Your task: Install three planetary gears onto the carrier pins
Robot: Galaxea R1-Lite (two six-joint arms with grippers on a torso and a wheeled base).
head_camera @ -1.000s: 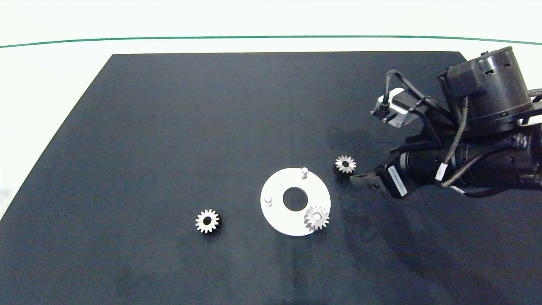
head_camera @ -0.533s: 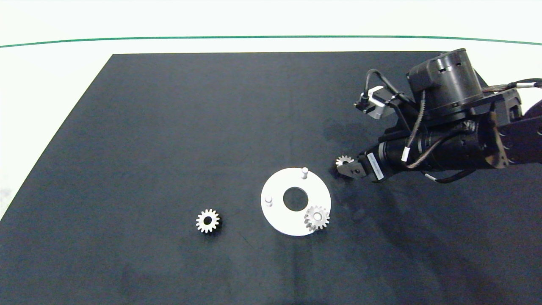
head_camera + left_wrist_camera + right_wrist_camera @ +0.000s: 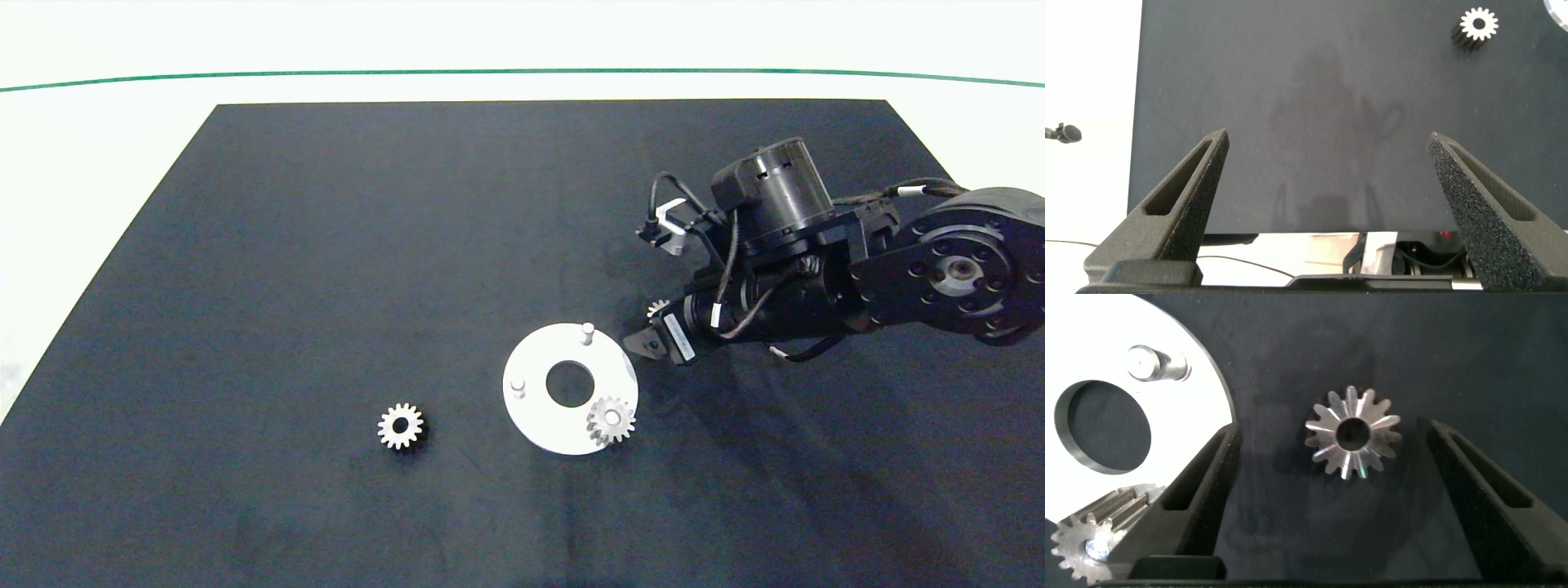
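Beside the white carrier disc (image 3: pixel 539 425), the right gripper (image 3: pixel 1331 437) straddles a loose planetary gear (image 3: pixel 1353 432).
Its jaws are spread, untouching; one gear (image 3: pixel 611 420) sits on a pin, another (image 3: pixel 400 425) lies apart (left gripper (image 3: pixel 1327 175) spread, idle).

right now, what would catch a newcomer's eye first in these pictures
The white disc near the middle of the dark mat, with one gear already on a pin and two pins bare. Beside it, the right end effector hangs open around a second gear lying on the mat. A third gear lies alone on the disc's other side.
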